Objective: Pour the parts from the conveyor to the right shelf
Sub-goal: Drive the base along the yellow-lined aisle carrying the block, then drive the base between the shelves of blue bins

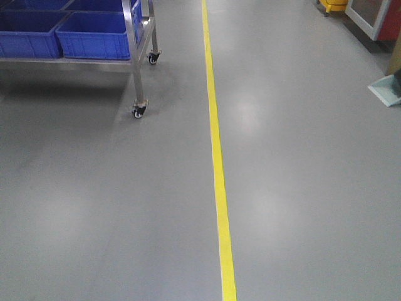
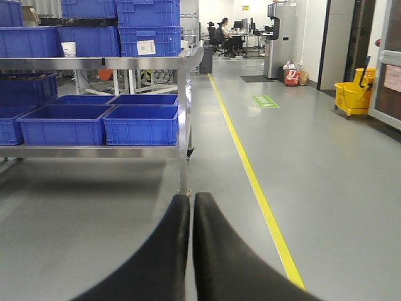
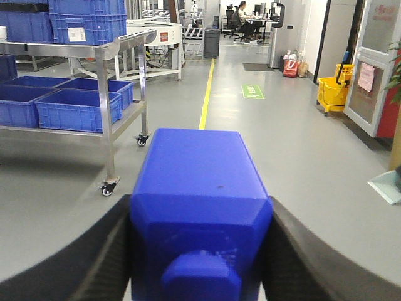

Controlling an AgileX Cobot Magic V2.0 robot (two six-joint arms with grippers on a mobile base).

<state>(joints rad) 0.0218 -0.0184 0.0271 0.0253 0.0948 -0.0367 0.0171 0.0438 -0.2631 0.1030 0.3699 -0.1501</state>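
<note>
My right gripper (image 3: 200,207) is shut on a blue plastic parts box (image 3: 199,182), which fills the middle of the right wrist view between the two black fingers (image 3: 100,251); its inside and any parts are hidden. My left gripper (image 2: 192,199) is shut and empty, its black fingers pressed together, pointing along the floor toward the leg of a steel wheeled shelf (image 2: 183,125) that holds blue bins (image 2: 141,123). The same shelf shows in the right wrist view (image 3: 108,113) and in the front view (image 1: 136,63). The conveyor is out of view.
A yellow floor line (image 1: 218,169) runs straight ahead over grey floor. The shelf's castor (image 1: 138,111) stands left of it. A yellow mop bucket (image 3: 331,93) and a door frame (image 3: 376,69) are on the right. People sit at desks far back (image 3: 241,15).
</note>
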